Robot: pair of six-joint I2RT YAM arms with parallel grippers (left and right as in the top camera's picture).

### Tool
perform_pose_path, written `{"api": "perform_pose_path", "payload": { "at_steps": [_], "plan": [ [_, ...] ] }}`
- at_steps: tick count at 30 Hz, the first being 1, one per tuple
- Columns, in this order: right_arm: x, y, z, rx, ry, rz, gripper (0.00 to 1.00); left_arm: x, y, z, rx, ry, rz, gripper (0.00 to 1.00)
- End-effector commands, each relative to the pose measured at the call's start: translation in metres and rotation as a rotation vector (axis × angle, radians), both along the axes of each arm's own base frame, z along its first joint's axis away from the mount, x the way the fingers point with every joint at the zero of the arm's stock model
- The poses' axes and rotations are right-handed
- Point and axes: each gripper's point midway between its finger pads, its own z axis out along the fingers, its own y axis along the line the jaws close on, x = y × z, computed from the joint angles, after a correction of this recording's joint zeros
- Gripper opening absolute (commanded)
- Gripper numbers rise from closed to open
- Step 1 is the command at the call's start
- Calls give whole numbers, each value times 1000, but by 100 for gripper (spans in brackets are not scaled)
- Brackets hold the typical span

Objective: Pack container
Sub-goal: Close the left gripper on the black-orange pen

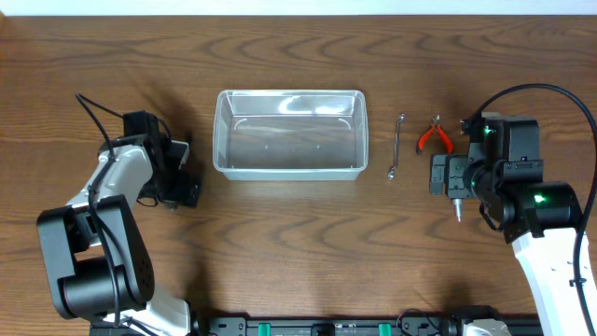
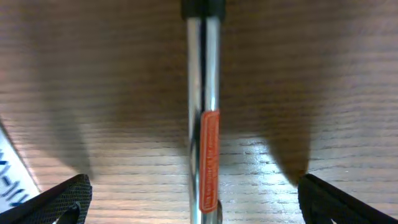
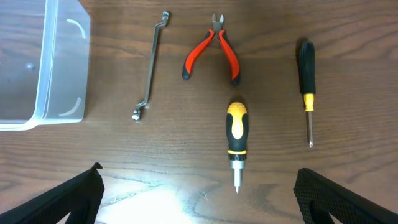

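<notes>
The clear plastic container point(image 1: 289, 135) stands empty at the table's middle; its corner shows in the right wrist view point(image 3: 43, 62). My left gripper point(image 1: 175, 187) is left of it, low over the table. It is open point(image 2: 199, 202), with its fingers on either side of a chrome tool shaft with an orange label point(image 2: 209, 149), not touching it. My right gripper point(image 1: 450, 177) is open and empty point(image 3: 199, 199). It hovers above a stubby yellow-and-black screwdriver point(image 3: 236, 140).
A chrome wrench point(image 1: 395, 145) point(image 3: 148, 68), red-handled pliers point(image 1: 434, 136) point(image 3: 211, 53) and a slim black-and-yellow screwdriver point(image 3: 306, 81) lie right of the container. A blue-and-white object point(image 2: 9, 180) shows at the left wrist view's left edge.
</notes>
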Motion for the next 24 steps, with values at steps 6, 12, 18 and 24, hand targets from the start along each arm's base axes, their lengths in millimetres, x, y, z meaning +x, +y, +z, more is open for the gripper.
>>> {"api": "perform_pose_path", "payload": {
  "at_steps": [6,12,18,24],
  "plan": [
    [3,-2,8,-4,-18,-1,99,-6,-3,-6,-11,14,-15,98],
    [3,-2,8,-5,-17,-1,99,-8,-4,-6,-13,21,-14,95],
    [3,-2,8,-5,-17,-1,99,-8,-4,-6,-13,21,-14,83],
    [3,-2,8,-4,-18,-1,99,-8,-4,-6,-13,20,-14,71]
  ]
}}
